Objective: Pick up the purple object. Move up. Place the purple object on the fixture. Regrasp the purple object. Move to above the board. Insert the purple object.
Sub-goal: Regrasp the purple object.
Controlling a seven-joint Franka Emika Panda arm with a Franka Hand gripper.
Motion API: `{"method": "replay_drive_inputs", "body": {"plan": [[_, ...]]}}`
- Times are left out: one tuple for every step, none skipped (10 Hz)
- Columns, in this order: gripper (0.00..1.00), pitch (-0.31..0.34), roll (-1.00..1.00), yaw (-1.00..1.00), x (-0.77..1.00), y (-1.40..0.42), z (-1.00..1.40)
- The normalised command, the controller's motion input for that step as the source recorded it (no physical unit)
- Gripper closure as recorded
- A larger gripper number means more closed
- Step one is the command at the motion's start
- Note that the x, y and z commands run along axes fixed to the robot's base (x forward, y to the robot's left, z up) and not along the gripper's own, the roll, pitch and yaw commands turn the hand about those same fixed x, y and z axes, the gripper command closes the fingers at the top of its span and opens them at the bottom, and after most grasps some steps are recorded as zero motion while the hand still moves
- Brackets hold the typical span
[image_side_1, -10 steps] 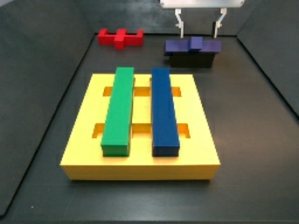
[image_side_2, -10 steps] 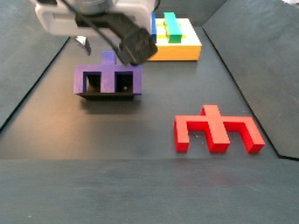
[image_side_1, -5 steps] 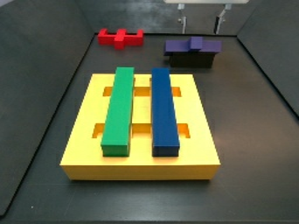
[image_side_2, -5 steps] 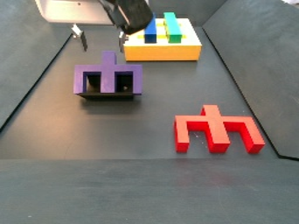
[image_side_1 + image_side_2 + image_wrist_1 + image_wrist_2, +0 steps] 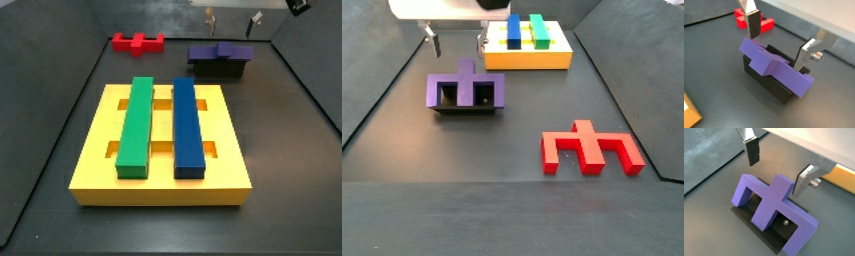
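- the board (image 5: 94, 150), a yellow slab carrying a green bar (image 5: 135, 120) and a blue bar (image 5: 189, 122), lies on the dark surface (image 5: 543, 110) well apart from the fixture, on the side away from the red block.
- the red block (image 5: 591, 148) lies flat on the surface, apart from the fixture.
- the fixture (image 5: 468, 108) stands on the surface with the purple object (image 5: 465, 88) resting across its recessed top; in both wrist views the object's flat bar overhangs the fixture at each end and its prongs point down.
- the tool (image 5: 783, 40) hangs above the fixture, clear of the purple object, fingers pointing down; its two silver plates stand apart with nothing between them, so it is spread and empty.
- judged from this, the place step looks done and the regrasp is next: the purple object lies straight below the tool, and its long bar appears to run roughly along the line between the fingers (image 5: 752, 150), so the wrist may need turning before descent.
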Motion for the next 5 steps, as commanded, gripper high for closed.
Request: {"method": "replay_drive_inputs", "body": {"plan": [[0.0,-0.091,1.0,0.05,-0.06,-0.14,0.0],[0.0,-0.12,1.0,0.02,-0.05,-0.16,0.0],[0.0,-0.123,1.0,0.01,-0.02,-0.17,-0.03],[0.0,-0.111,1.0,0.02,0.0,-0.17,-0.03],[0.0,-0.114,1.0,0.03,-0.02,-0.19,-0.01]]}}
